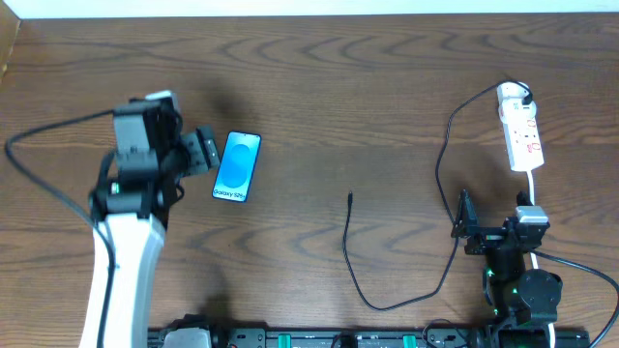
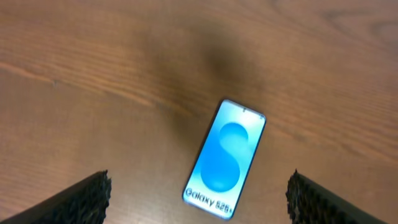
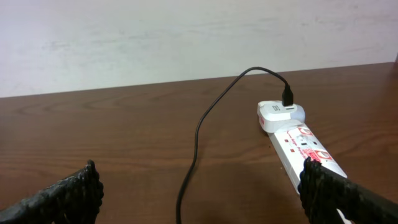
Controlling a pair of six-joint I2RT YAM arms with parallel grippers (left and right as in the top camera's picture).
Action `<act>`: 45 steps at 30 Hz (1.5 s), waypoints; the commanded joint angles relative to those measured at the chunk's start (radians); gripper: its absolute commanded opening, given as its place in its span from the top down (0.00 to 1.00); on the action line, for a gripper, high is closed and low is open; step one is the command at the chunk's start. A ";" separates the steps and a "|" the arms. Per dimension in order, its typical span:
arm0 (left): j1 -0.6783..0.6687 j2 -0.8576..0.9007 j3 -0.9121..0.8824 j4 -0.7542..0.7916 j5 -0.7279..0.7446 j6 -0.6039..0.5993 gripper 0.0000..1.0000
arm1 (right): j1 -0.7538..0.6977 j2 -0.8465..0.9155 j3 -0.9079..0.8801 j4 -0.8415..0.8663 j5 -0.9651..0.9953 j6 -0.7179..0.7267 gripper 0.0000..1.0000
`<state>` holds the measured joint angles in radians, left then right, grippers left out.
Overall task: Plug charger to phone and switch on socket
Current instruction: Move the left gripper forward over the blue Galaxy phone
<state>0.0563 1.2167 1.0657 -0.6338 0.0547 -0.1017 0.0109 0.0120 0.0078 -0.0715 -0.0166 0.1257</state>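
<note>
The phone (image 1: 238, 166) lies flat on the wooden table, blue screen up; it also shows in the left wrist view (image 2: 225, 159). My left gripper (image 1: 201, 151) is open and empty, just left of the phone and above it (image 2: 198, 198). The charger (image 1: 350, 253) is a thin black cable with its free connector tip at mid-table; its other end is plugged into the far end of the socket (image 1: 520, 137). In the right wrist view the cable (image 3: 198, 134) runs to the white socket (image 3: 298, 142). My right gripper (image 1: 466, 224) is open and empty, near the cable (image 3: 199, 193).
The socket's white cord (image 1: 534, 186) runs toward the right arm's base. A dark rail (image 1: 319, 338) lies along the table's front edge. A pale wall (image 3: 186, 37) stands behind the table's far edge.
</note>
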 commanded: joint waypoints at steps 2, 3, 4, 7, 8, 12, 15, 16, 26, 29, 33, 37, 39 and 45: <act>0.003 0.144 0.130 -0.093 0.013 0.019 0.10 | 0.010 -0.007 -0.003 -0.004 0.011 0.008 0.01; 0.003 0.169 0.148 -0.110 0.013 0.020 0.10 | 0.010 -0.007 -0.003 -0.004 0.011 0.008 0.01; 0.003 0.198 0.166 -0.127 0.013 0.024 0.10 | 0.010 -0.007 -0.003 -0.004 0.011 0.008 0.01; 0.000 0.264 0.188 -0.148 0.016 0.063 0.10 | 0.010 -0.007 -0.003 -0.004 0.011 0.008 0.01; -0.004 0.281 0.189 -0.151 0.016 0.078 0.10 | 0.010 -0.007 -0.003 -0.004 0.011 0.008 0.01; -0.028 0.347 0.189 -0.177 0.015 0.128 0.10 | 0.010 -0.007 -0.003 -0.004 0.011 0.008 0.01; -0.034 0.377 0.188 -0.176 0.016 0.128 0.10 | 0.010 -0.007 -0.003 -0.004 0.011 0.008 0.01; -0.034 0.381 0.188 -0.175 0.016 0.127 0.10 | 0.010 -0.007 -0.002 -0.004 0.011 0.008 0.01; -0.042 0.385 0.188 -0.174 0.064 0.121 0.76 | 0.010 -0.007 -0.003 -0.004 0.011 0.008 0.01; -0.050 0.385 0.188 -0.173 0.066 0.121 0.23 | 0.010 -0.007 -0.003 -0.004 0.011 0.008 0.01; -0.077 0.387 0.188 -0.174 0.065 0.141 0.03 | 0.010 -0.007 -0.003 -0.004 0.011 0.008 0.01; -0.127 0.417 0.190 -0.174 0.063 0.216 0.03 | 0.010 -0.007 -0.003 -0.004 0.011 0.008 0.01; -0.143 0.444 0.192 -0.169 0.010 0.211 0.02 | 0.010 -0.007 -0.003 -0.004 0.011 0.008 0.01; -0.149 0.553 0.221 -0.179 -0.030 0.184 0.02 | 0.010 -0.007 -0.003 -0.004 0.011 0.008 0.01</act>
<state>-0.0956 1.7157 1.2549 -0.8078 0.0631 0.0795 0.0109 0.0120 0.0078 -0.0711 -0.0109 0.1257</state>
